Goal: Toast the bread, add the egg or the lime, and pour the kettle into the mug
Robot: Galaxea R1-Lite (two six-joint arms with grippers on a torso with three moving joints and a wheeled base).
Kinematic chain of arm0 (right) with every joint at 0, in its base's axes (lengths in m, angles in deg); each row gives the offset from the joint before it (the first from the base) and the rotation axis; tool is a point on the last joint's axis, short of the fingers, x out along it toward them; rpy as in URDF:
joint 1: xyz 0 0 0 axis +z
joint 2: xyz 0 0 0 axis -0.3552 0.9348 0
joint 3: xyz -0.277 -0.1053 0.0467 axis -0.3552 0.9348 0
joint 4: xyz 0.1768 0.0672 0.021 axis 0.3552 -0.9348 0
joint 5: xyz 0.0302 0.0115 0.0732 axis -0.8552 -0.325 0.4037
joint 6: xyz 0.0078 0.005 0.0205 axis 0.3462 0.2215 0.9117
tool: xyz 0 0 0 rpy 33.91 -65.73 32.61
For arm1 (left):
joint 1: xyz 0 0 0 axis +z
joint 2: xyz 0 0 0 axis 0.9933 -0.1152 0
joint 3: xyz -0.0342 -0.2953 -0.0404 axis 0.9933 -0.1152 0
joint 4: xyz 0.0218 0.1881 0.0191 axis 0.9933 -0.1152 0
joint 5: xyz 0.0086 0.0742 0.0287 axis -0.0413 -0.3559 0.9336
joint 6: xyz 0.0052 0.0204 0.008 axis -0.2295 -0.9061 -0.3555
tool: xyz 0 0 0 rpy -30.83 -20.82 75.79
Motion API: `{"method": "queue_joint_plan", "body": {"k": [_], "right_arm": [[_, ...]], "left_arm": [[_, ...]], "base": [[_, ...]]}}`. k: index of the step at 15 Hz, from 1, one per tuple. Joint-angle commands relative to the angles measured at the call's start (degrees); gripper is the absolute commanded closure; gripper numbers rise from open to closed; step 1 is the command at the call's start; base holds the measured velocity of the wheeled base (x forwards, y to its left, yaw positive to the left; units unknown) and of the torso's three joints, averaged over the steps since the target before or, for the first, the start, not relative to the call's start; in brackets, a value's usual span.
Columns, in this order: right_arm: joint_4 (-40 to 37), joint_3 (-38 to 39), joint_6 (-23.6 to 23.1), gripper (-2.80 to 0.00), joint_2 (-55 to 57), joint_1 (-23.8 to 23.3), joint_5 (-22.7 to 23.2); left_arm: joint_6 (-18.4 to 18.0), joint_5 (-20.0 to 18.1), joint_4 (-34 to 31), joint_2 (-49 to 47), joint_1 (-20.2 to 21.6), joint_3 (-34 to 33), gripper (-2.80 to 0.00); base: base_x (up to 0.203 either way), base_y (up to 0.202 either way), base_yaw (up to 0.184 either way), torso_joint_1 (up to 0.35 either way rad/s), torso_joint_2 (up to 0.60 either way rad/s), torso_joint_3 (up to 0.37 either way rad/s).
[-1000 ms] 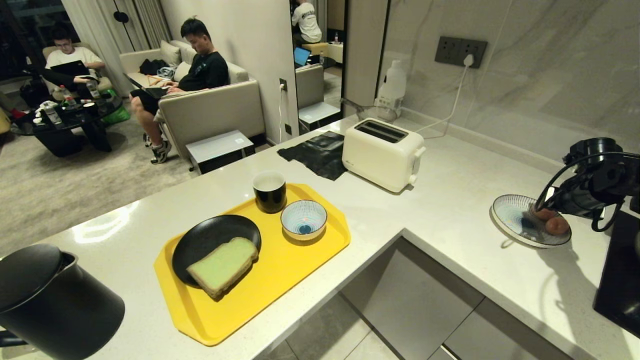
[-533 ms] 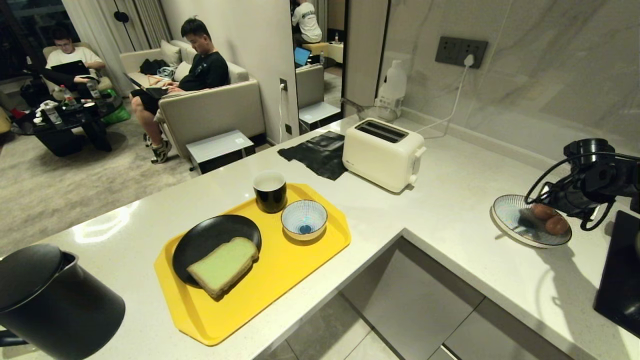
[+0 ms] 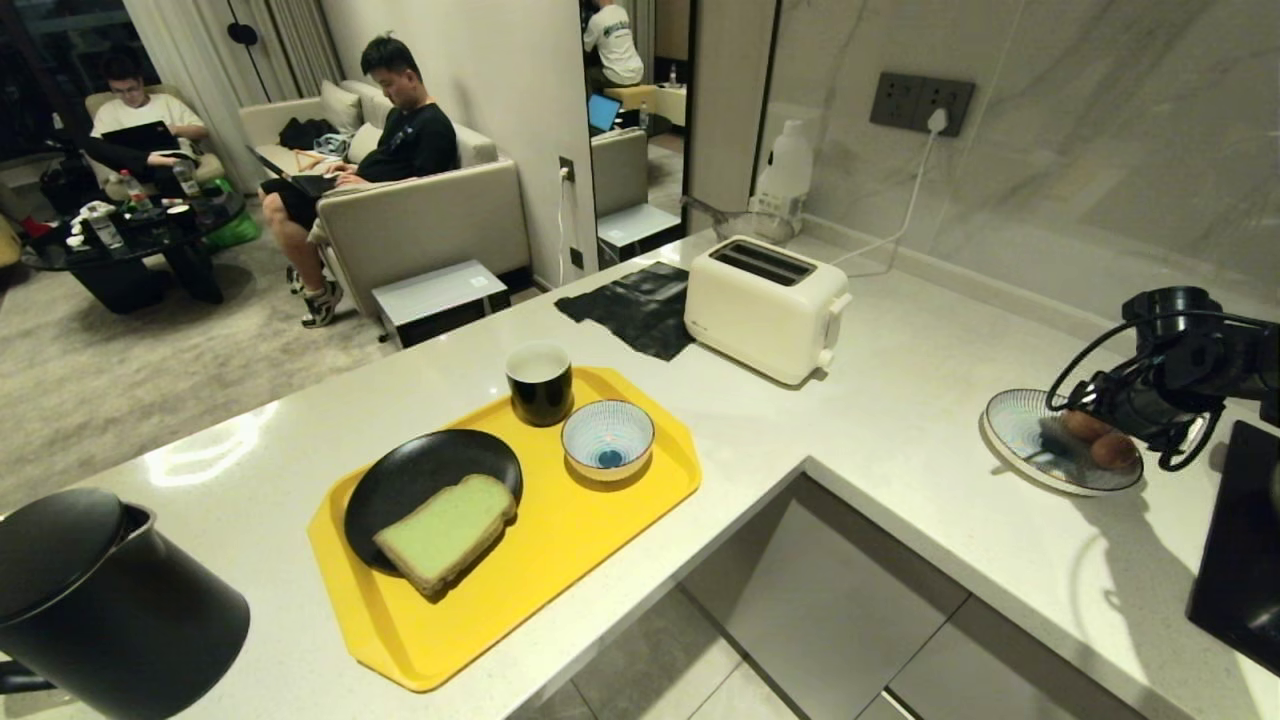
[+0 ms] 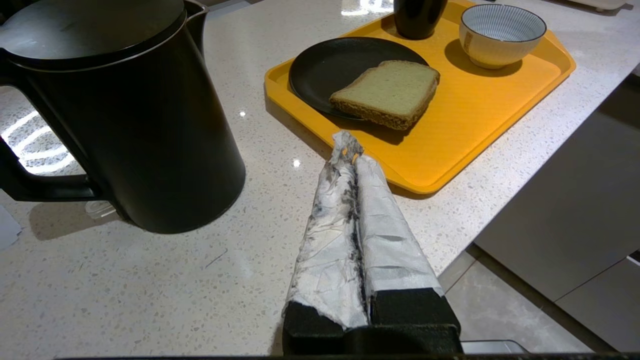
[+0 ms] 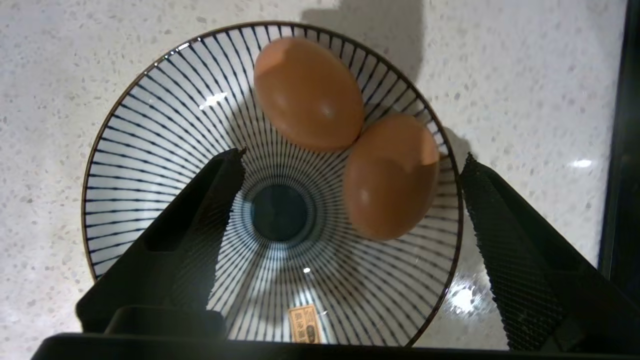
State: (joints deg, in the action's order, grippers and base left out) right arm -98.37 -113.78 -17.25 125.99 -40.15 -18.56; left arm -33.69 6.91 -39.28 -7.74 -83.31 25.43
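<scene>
1. A thick slice of bread with a pale green face and tan crust (image 3: 446, 531) lies flat on a round matte-black plate (image 3: 420, 478), which rests on a yellow plastic tray (image 3: 560, 560) on the pale speckled stone counter (image 3: 880, 400). The cream two-slot toaster (image 3: 765, 308) stands well apart, its slots empty. Whether the bread is toasted cannot be told.
2. A small glossy black mug with a white inside (image 3: 539, 382) sits on the tray's far edge, just beside a small blue-striped bowl (image 3: 607, 438). The bowl holds nothing, so the egg step looks not yet done.
3. A tall matte-black kettle with a domed lid (image 3: 95, 600) stands upright on the counter at the robot's left, lid on; pouring appears still ahead.
4. Two smooth light-brown eggs touch each other in a shallow blue-and-white striped dish (image 5: 150, 125) at the robot's right. The nearer egg (image 5: 390, 175) lies on its side, its long axis slanting across the dish. The other egg (image 5: 307, 92) lies angled differently, beyond it.
5. The right tool (image 5: 350, 200) hovers above the dish, released, jaws spread wide either side of the nearer egg and touching nothing. This looks like the start of picking up an egg.
6. The left tool (image 4: 347, 155), wrapped in crumpled white tape, is clenched and empty, parked beside the kettle.
</scene>
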Motion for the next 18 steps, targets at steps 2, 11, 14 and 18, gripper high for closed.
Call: {"method": "queue_joint_plan", "body": {"k": [2, 11, 14, 18], "right_arm": [[-0.8, 0.2, 0.8, -2.80, 0.3, 0.1, 0.1], [-0.7, -1.2, 0.9, -2.80, 3.0, 0.2, 3.3], [-0.6, -2.3, 0.9, -2.80, 3.8, 0.1, 3.2], [-0.6, -2.7, 0.8, -2.80, 4.5, -0.1, 3.0]], "left_arm": [[0.0, 0.0, 0.0, 0.2, 0.0, 0.0, 0.00], [0.0, 0.0, 0.0, 0.2, 0.0, 0.1, 0.00], [0.0, 0.0, 0.0, 0.2, 0.0, 0.0, 0.00], [0.0, 0.0, 0.0, 0.2, 0.0, 0.0, 0.00]], "base": [[0.000, 0.000, 0.000, 0.000, 0.00, 0.000], [0.000, 0.000, 0.000, 0.000, 0.00, 0.000], [0.000, 0.000, 0.000, 0.000, 0.00, 0.000], [0.000, 0.000, 0.000, 0.000, 0.00, 0.000]]}}
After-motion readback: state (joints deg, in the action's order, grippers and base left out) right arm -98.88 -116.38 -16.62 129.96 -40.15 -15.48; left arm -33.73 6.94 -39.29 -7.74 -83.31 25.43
